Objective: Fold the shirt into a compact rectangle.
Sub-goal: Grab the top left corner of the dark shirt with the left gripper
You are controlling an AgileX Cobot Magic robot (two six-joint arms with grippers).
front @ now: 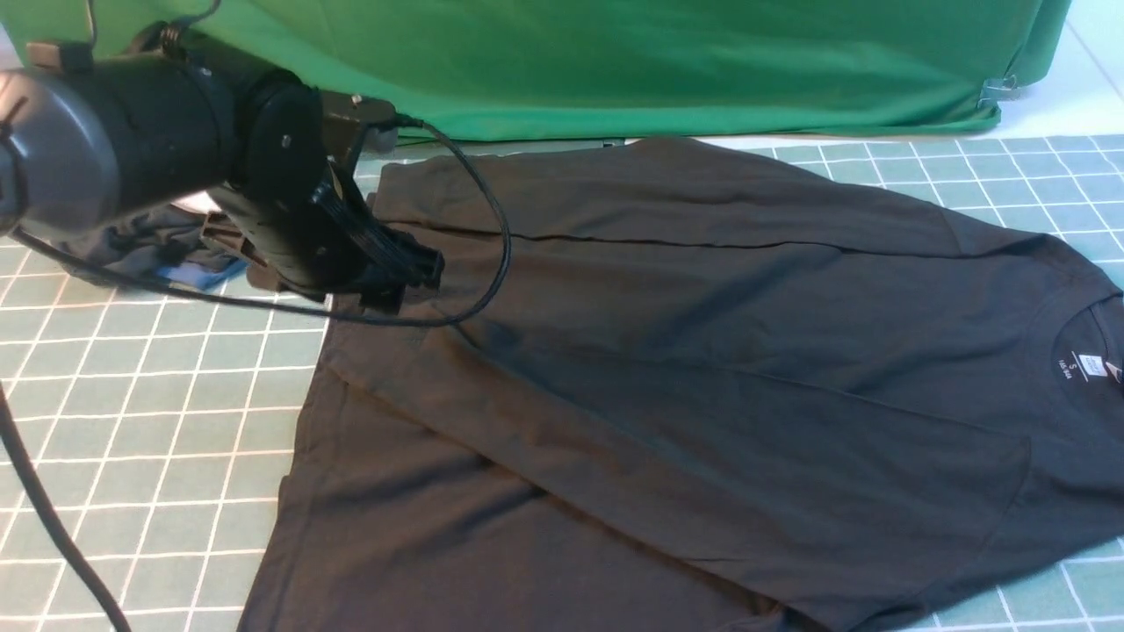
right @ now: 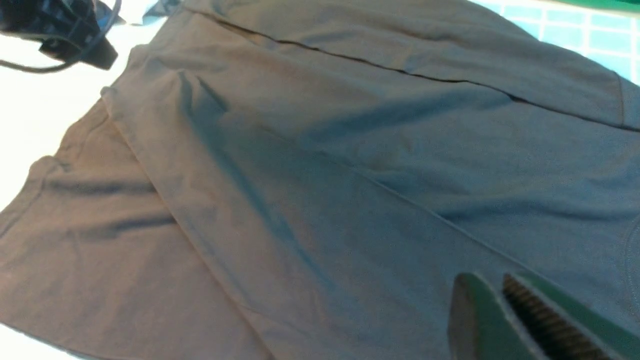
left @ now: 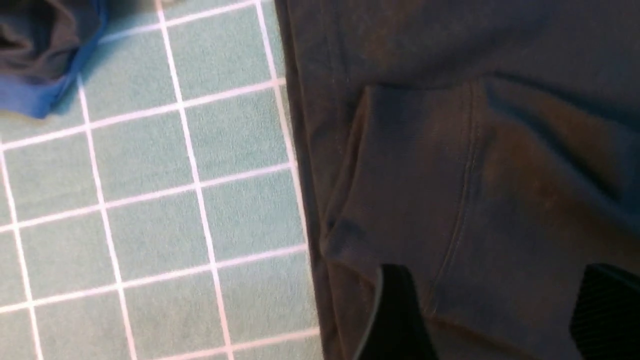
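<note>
The black shirt [front: 702, 351] lies spread on the grid mat with its plain side up, its collar and white neck label [front: 1089, 364] at the right. Both sleeves are folded in over the body. My left gripper [front: 413, 272] hovers over the shirt's left end. In the left wrist view it [left: 500, 315] stands open, its fingers wide apart above a folded sleeve cuff [left: 410, 175] and holding nothing. My right gripper [right: 492, 280] is out of the front view. The right wrist view shows its jaws nearly together, above the shirt [right: 325, 175], with nothing between them.
A dark grey garment bundled with blue cloth [front: 167, 250] lies behind the left arm at the far left. A green cloth backdrop [front: 615, 61] hangs along the back. The left arm's cable [front: 492, 263] loops over the shirt. Bare grid mat [front: 132, 421] shows at the left.
</note>
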